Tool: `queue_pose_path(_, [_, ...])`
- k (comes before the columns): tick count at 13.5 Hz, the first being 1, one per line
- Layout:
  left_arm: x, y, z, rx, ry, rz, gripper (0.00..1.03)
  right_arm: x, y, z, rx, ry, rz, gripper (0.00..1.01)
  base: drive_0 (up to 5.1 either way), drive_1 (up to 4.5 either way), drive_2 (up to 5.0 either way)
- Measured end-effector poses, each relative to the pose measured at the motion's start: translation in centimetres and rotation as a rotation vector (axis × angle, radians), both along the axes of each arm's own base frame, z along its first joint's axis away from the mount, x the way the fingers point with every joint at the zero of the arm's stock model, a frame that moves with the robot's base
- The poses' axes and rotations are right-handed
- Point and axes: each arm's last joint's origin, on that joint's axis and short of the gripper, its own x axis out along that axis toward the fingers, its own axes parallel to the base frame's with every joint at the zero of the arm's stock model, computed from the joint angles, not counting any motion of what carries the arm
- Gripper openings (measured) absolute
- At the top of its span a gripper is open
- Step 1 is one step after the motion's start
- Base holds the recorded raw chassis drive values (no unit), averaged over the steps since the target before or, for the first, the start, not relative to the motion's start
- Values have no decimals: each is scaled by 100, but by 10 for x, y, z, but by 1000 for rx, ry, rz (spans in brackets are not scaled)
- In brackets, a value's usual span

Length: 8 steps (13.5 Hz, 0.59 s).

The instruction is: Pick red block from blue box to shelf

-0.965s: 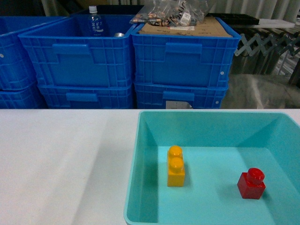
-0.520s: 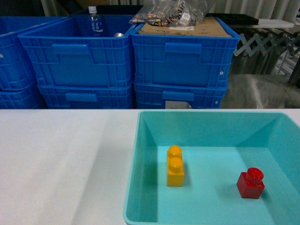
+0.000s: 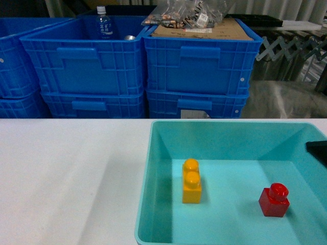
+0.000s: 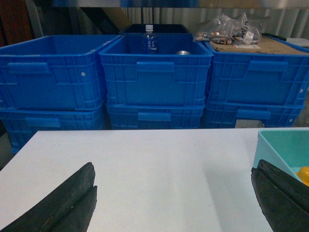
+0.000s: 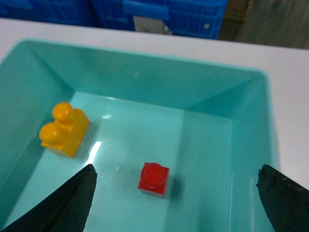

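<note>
The small glossy red plastic block (image 3: 274, 200) is sitting upright on the floor of the shallow turquoise plastic box (image 3: 153, 153), toward its right side, its single round stud pointing straight up. Being cube-like, it is showing no clear long axis. The right tool (image 5: 174, 203) is hanging spread wide above it, gripping nothing. The left tool (image 4: 176, 203) is likewise spread over the white desk (image 4: 145, 159).

Head forward; wrists overlapping blue box (image 3: 153, 168)
</note>
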Motion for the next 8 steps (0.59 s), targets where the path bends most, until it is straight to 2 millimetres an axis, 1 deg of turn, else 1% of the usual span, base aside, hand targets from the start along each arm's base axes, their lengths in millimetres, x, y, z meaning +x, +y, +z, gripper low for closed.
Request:
queue_pose_path(2, [0, 0, 0, 0, 0, 0, 98, 27, 17, -18, -46, 122, 15, 98, 0, 0, 0])
queue_pose_path(3, [0, 0, 0, 0, 0, 0, 98, 41, 20, -26, -52, 173, -2, 98, 0, 0, 0])
queue_pose_path(4, [0, 0, 0, 0, 0, 0, 98, 50, 21, -33, -45, 213, -14, 98, 0, 0, 0])
queue_pose_path(6, [0, 0, 0, 0, 0, 0, 98, 62, 23, -46, -37, 282, -38, 98, 0, 0, 0])
queue_pose_path(8, [0, 0, 0, 0, 0, 0, 98, 70, 25, -59, -23, 338, -55, 98, 0, 0, 0])
